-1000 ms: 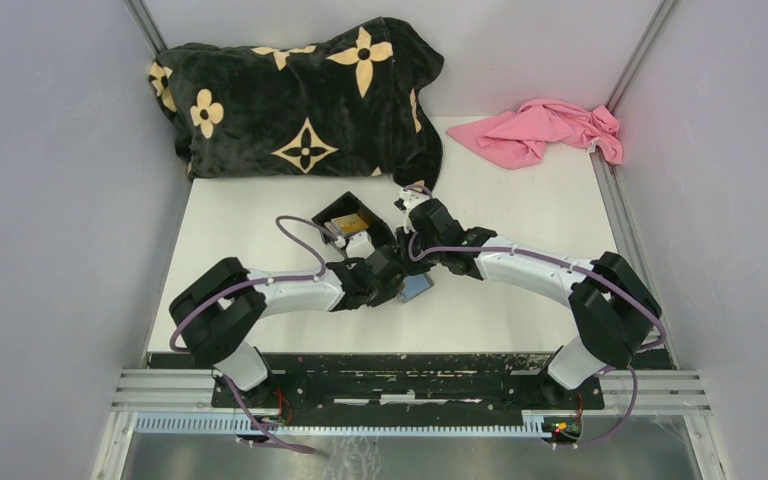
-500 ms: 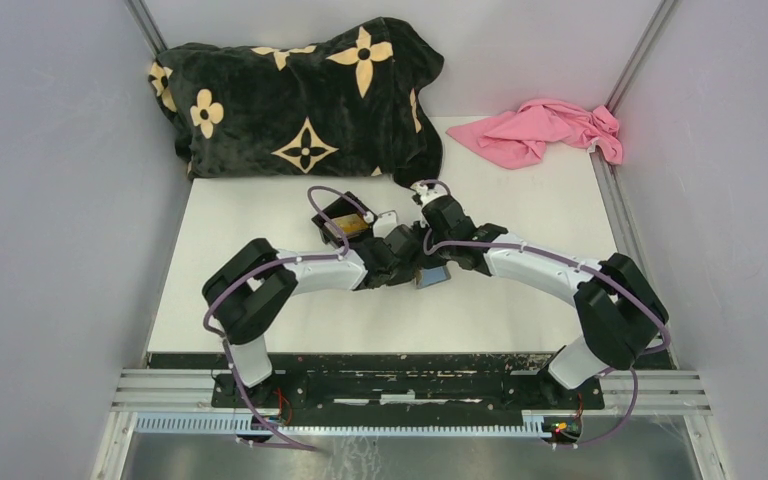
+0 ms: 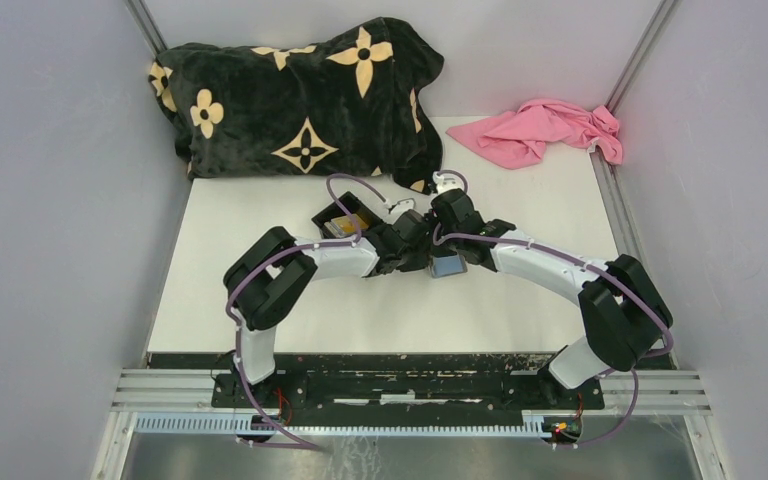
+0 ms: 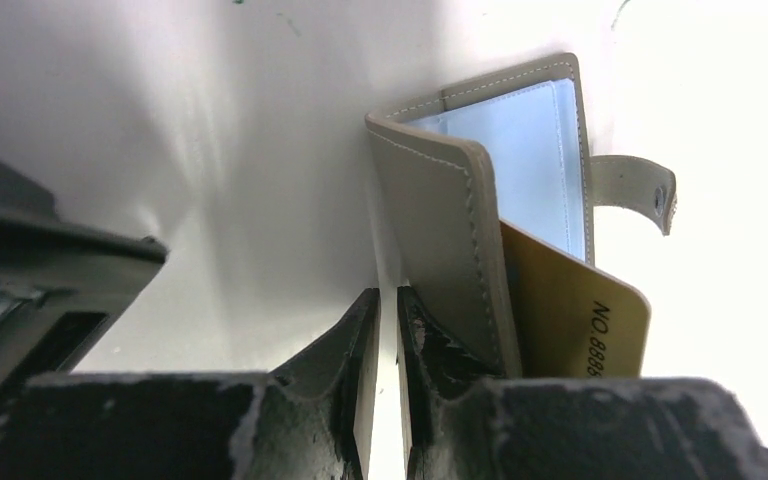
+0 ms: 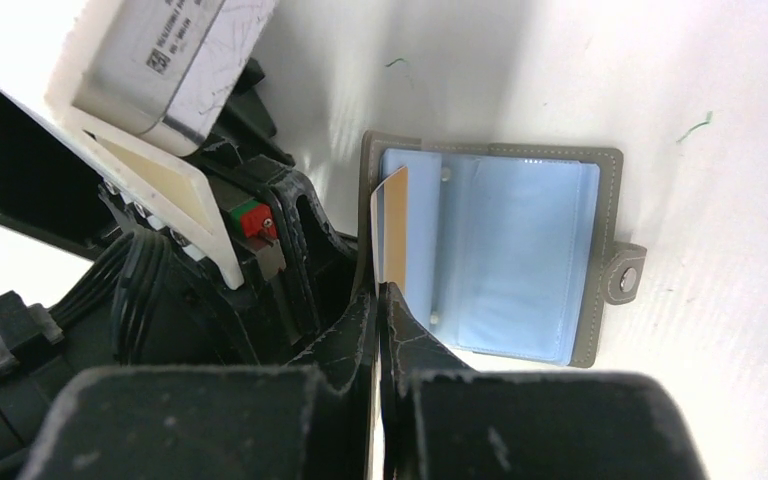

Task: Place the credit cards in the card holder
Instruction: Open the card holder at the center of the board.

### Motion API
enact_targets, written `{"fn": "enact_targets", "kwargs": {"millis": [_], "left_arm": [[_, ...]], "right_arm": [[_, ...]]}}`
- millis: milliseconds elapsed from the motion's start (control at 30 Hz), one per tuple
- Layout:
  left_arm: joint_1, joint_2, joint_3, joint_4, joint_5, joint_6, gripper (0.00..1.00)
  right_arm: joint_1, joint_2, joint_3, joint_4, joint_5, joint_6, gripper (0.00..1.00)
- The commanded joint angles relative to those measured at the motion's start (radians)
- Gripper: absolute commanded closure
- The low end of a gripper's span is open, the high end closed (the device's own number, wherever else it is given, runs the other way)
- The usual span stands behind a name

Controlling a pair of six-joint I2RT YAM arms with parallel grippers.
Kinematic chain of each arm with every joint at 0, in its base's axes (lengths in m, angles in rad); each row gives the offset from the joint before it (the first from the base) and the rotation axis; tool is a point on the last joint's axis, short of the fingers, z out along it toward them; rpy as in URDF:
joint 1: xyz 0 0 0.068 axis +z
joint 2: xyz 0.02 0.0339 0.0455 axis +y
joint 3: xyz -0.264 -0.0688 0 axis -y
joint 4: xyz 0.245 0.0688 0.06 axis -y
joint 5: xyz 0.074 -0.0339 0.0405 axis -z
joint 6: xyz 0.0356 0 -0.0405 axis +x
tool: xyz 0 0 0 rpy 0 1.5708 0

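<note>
Top external shows white table between grey walls (left tool slightly parted, right tool pinching gold card).

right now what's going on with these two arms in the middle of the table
Both arms meet mid-table over the open grey card holder. The right gripper is shut on a gold card, which stands on edge along the holder's fold, against the inner sleeves. The left gripper sits right beside the raised flap, seemingly propping it up. The card does not look fully tucked in yet.
</note>
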Motion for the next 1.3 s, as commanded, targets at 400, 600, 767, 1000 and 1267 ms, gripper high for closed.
{"fn": "enact_targets", "kwargs": {"millis": [400,600,767,1000,1267], "left_arm": [[0.002,0.152,-0.106,0.032,0.372,0.114,0.78],[0.000,0.121,-0.155,0.026,0.373,0.098,0.78],[-0.001,0.110,-0.176,-0.001,0.365,0.081,0.79],[-0.012,0.080,-0.207,-0.054,0.319,0.053,0.79],[-0.024,-0.013,-0.239,-0.200,0.218,-0.011,0.77]], "right_arm": [[0.063,0.006,-0.008,0.011,-0.093,-0.059,0.99],[0.063,0.030,-0.023,0.042,-0.092,-0.057,0.99],[0.067,0.061,-0.031,0.066,-0.096,-0.052,0.99],[0.086,0.094,-0.042,0.090,-0.082,-0.052,0.99],[0.098,0.114,-0.042,0.097,-0.066,-0.047,0.99]]}}
